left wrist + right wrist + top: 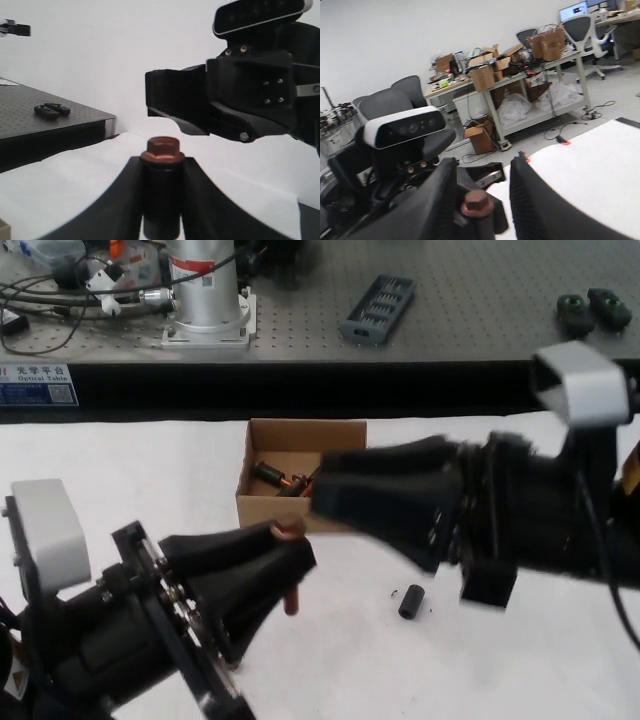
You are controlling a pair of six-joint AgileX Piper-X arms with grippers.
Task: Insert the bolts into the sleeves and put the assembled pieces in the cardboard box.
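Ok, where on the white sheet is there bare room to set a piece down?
Bare sheet left of the cardboard box, and on the near side of the loose sleeve. Crowded in front of the box, where both arms' jaws meet by the bolt.

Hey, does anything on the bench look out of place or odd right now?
A loose black sleeve sits on the white cloth, outside the cardboard box, with no bolt showing in it. Otherwise nothing stands out: the left tool grips a second sleeve with a copper bolt seated in it.
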